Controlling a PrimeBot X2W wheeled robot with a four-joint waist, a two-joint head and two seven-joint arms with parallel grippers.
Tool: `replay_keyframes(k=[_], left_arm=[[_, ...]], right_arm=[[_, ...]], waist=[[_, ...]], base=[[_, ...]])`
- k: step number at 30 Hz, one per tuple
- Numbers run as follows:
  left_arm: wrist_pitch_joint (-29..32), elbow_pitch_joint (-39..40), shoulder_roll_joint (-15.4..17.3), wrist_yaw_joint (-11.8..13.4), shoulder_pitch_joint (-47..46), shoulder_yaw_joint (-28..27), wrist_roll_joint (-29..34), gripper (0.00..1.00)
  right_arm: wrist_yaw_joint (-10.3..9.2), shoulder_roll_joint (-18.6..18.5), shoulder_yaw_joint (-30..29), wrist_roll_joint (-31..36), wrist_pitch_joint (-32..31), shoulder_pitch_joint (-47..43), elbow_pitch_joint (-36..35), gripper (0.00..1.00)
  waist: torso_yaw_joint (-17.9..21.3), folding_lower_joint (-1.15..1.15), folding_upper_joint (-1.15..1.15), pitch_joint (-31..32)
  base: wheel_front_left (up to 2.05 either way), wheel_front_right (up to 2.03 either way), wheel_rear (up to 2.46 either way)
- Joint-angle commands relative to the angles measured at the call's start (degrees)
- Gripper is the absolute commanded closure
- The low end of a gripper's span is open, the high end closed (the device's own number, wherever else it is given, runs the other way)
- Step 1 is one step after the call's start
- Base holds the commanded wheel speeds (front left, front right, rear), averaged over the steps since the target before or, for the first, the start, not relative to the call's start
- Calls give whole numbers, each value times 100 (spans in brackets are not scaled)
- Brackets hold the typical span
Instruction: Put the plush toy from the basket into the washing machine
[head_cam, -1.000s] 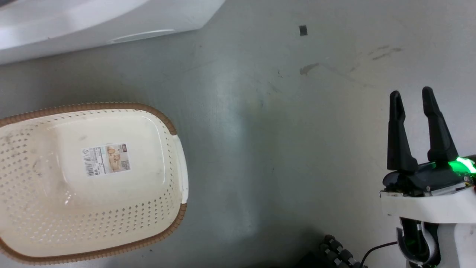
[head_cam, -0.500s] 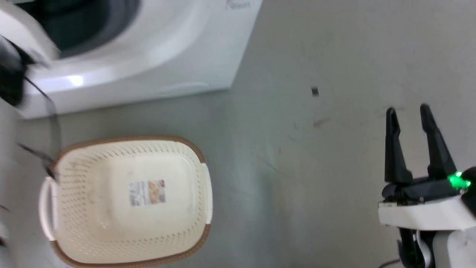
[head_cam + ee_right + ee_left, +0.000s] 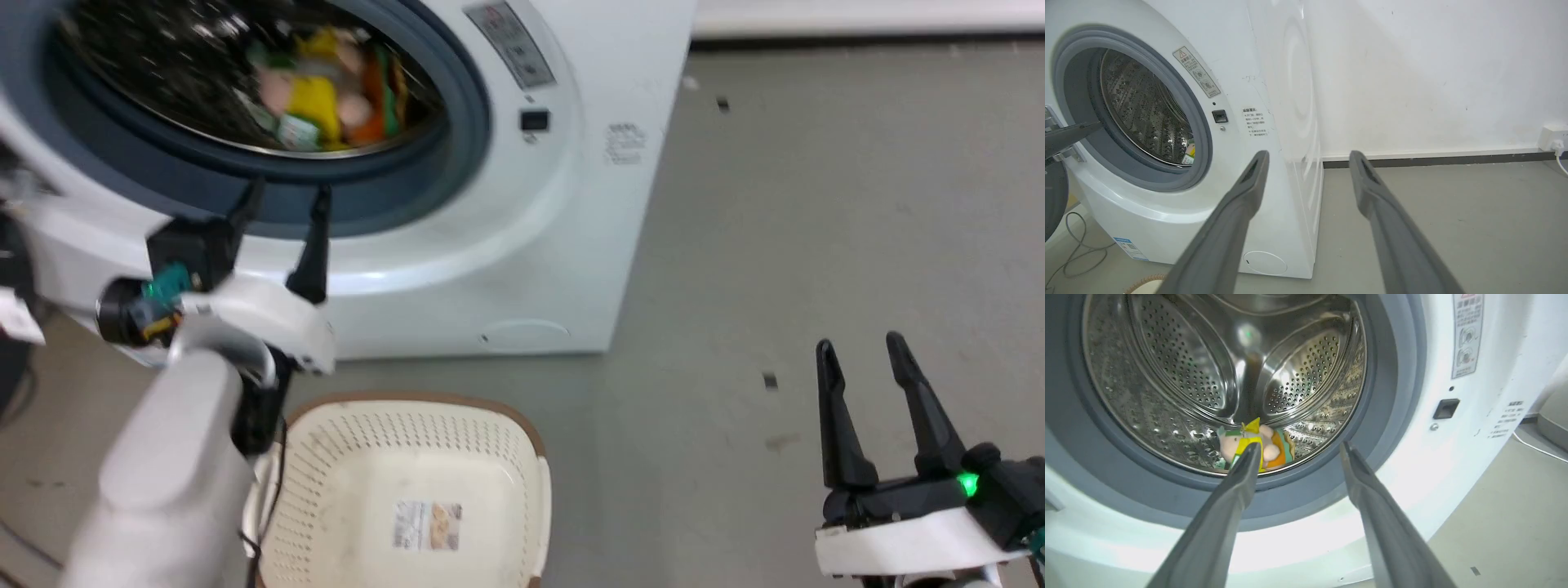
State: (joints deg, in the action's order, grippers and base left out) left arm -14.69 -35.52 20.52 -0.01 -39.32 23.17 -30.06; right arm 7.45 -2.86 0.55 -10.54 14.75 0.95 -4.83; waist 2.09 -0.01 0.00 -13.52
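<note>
The plush toy point(image 3: 326, 102) lies inside the steel drum of the washing machine point(image 3: 563, 212), near the front lip; the left wrist view shows the plush toy point(image 3: 1265, 447) on the drum floor behind the grey ring. My left gripper point(image 3: 282, 192) hangs open and empty just in front of the porthole's lower edge. The cream basket point(image 3: 343, 482) stands on the floor below the machine, holding just its paper label point(image 3: 427, 524). My right gripper point(image 3: 857, 347) stands open and empty at the lower right, away from the washing machine point(image 3: 1241, 171).
Grey floor point(image 3: 816, 229) stretches to the right of the machine. A white wall with a dark skirting point(image 3: 1433, 160) runs behind, with a socket point(image 3: 1551, 139) at far right. The black-rimmed door point(image 3: 1053, 200) hangs open at the machine's left, cables point(image 3: 1077, 245) on the floor below it.
The head camera has tilted up, from floor and basket to the machine's open porthole with the toy inside. The left arm has come into view in front of the porthole.
</note>
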Motion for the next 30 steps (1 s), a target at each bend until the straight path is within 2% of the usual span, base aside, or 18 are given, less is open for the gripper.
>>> replay_keyframes(k=[1, 6, 11, 18, 26, 27, 30], left_arm=[[-28, 419, -74, 205, 417, -104, 148, 0], [-29, 1582, -260, 666, 1730, -302, 626, 0], [-29, 2402, -469, 916, 2801, -636, 923, 0], [-30, 2866, -743, 847, 3819, -746, 1235, 0], [-30, 2857, -975, 717, 4239, -903, 1471, 0], [-5, 2847, -981, 701, 4209, -901, 1446, 100], [5, 2844, -994, 689, 4215, -898, 1436, 100]], right_arm=[[3, -1, -1, 17, 25, -116, 26, 0], [3, -1, 36, -28, 25, -318, 106, 0], [3, -1, 92, -5, 25, -482, 142, 0], [3, -1, 102, 62, 25, -711, 284, 0], [3, -1, 104, 86, 25, -934, 503, 0], [0, 0, 111, 59, 0, -876, 498, 100], [-1, 0, 113, 59, -4, -872, 501, 100]], waist=[[-400, 1, 0, 533], [-452, 1, 0, 866], [-468, 1, 0, 1075], [-479, 1, 0, 1207], [-462, 1, 0, 1317], [-462, 1, 0, 1319], [-459, 1, 0, 1325]], base=[[0, 0, 0], [0, 0, 0], [0, 0, 0], [0, 0, 0], [0, 0, 0], [0, 0, 0], [0, 0, 0]])
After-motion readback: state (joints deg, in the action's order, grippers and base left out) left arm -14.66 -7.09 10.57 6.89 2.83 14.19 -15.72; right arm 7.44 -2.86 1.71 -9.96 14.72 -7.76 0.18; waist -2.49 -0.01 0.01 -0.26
